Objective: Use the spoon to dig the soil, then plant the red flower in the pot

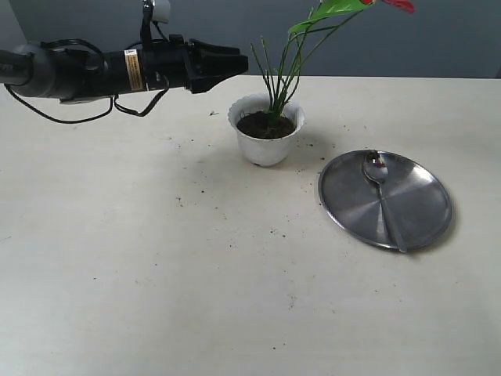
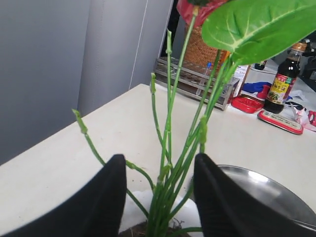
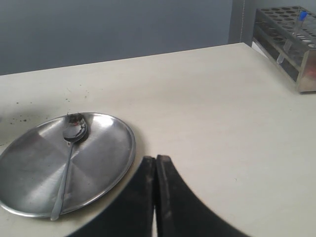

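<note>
Standing in the pot [image 1: 266,145], the red flower [image 1: 277,100] has its bundle of thin green stems pushed into the soil [image 1: 264,125], which fills the pot to just under the scalloped rim. The stems rise and lean to the right of the pot in the exterior view, ending in a green leaf and red petals at the top edge of that view (the petals are cut off there).

The spoon [image 1: 387,205] lies well apart from the pot, on a round steel plate [image 1: 423,196] that sits to the pot's right and nearer the camera. Its bowl is at the end closer to the pot and carries a few dark crumbs. Loose specks of soil dot the table [image 1: 156,274] around the pot's base.

The left gripper [image 1: 239,63] hangs above and to the left of the pot, level with the stems and just short of them, with its jaws parted and nothing between them. The right gripper [image 3: 156,160] has its jaws pressed together on nothing and hovers over bare table beyond the plate from the pot.
</note>
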